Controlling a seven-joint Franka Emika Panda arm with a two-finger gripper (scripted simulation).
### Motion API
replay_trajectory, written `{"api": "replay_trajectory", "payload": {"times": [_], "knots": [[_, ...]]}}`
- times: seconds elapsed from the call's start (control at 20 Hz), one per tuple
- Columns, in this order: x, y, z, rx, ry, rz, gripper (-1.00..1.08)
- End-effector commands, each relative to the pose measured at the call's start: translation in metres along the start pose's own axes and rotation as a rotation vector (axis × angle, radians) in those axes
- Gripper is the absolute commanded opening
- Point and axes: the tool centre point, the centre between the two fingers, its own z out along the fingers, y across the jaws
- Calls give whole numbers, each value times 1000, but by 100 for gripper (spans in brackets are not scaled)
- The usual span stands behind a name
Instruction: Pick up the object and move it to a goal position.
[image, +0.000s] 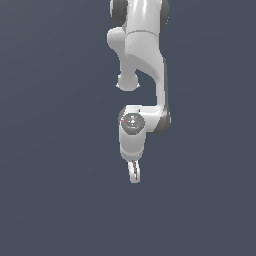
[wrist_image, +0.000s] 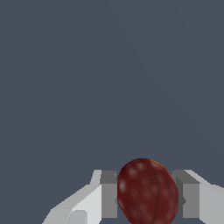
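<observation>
Hanging down the middle of the exterior frame, the white arm (image: 142, 75) ends in a gripper (image: 133, 172) just below centre, against a plain dark grey-blue backdrop. The object cannot be made out in that view. In the wrist picture, the dark red object (wrist_image: 147, 192) sits low and right of centre, pressed between the two grey pads (wrist_image: 109, 194), with the jaws closed against its sides, gripping it.
</observation>
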Motion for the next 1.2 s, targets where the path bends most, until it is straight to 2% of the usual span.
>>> {"api": "replay_trajectory", "payload": {"times": [0.0,0.7,0.95,1.15], "knots": [[24,10,-11,1,0,2,-100],[167,66,-76,1,0,2,-100],[194,75,-88,1,0,2,-100],[201,77,-91,1,1,2,-100]]}}
